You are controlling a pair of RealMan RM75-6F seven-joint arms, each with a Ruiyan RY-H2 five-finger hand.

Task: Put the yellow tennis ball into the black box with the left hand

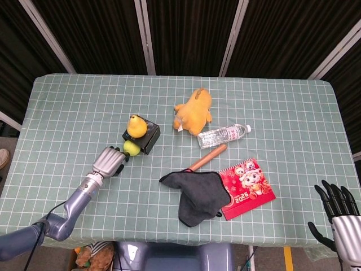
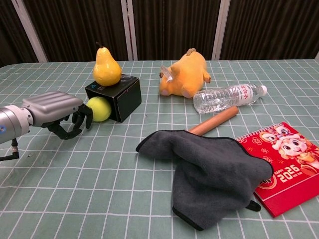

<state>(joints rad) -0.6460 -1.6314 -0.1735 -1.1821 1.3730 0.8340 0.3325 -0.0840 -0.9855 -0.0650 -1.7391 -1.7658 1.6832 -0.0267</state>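
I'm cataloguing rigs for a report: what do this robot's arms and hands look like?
The left hand has a silver-grey metallic back and black fingers; its forearm is a silver-grey tube with a thin dark cable beneath. The right hand matches: silver body, black fingers.

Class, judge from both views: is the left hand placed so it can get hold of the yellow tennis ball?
Probably yes: the left hand touches the tennis ball, though the black box crowds its far side.

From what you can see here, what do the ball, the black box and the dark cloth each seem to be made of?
Tennis ball: fuzzy yellow felt, matte. Black box: probably cardboard, with sharp edges and a slight sheen. Grey cloth: soft, fleecy fabric, likely microfibre, lying in folds.
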